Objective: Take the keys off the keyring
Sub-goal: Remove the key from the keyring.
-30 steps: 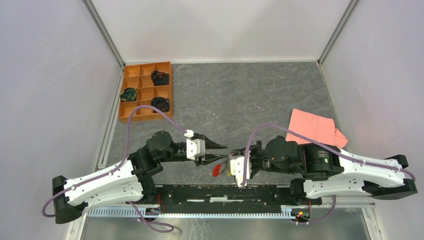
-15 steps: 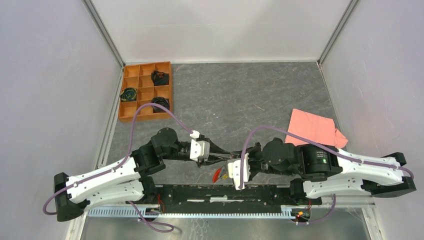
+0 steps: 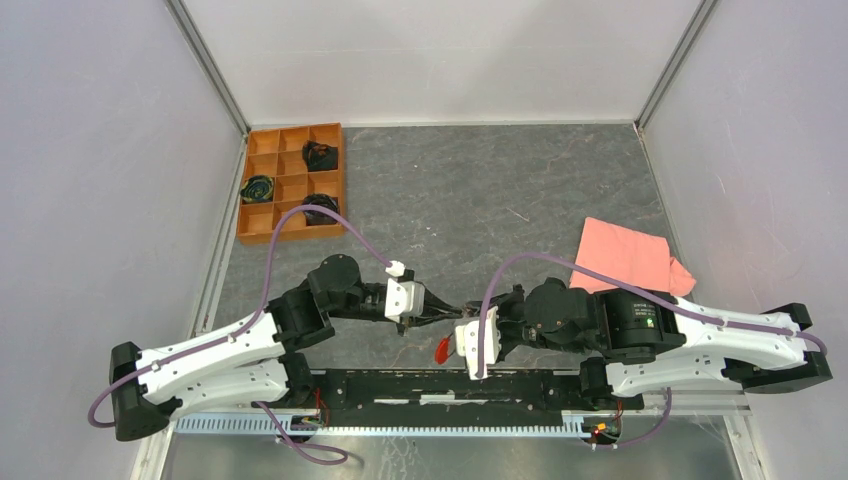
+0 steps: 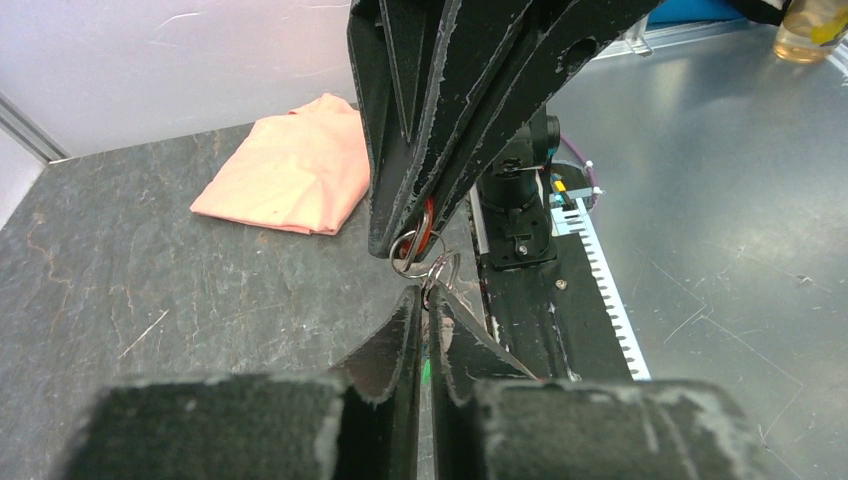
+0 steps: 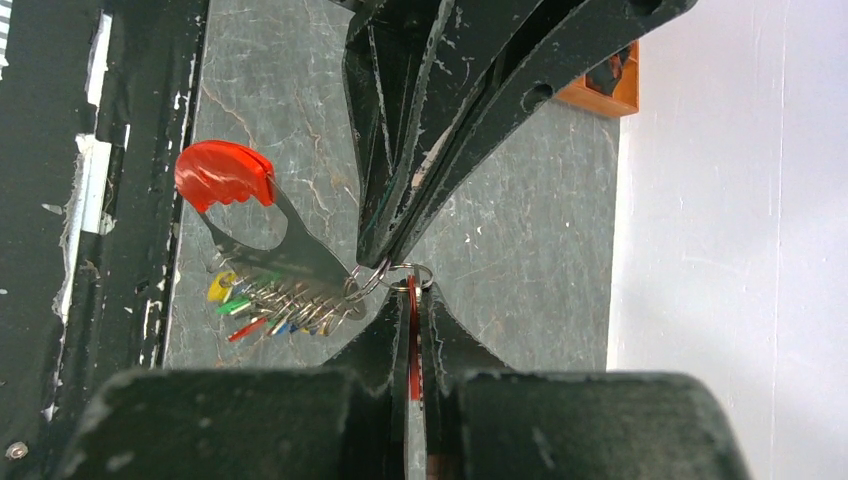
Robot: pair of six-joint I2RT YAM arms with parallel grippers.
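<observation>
strap point(image 5: 412, 335) mostly hidden between fingers point(image 5: 372, 350), keys point(image 5: 262, 305) tiny

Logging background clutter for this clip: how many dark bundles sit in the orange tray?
3, all in the orange tray: far bundle in its right column, left bundle in its left column, near bundle in its right column. None looks hidden.

**Camera Positions: One Overhead, Two Wrist-Mounted**

Top external: distant, high above the near edge, looking down on the whole table point(image 3: 450, 190). Wrist views: very close, low, facing each other head-on. All three share the keyring point(image 5: 413, 274) at centre.
</observation>
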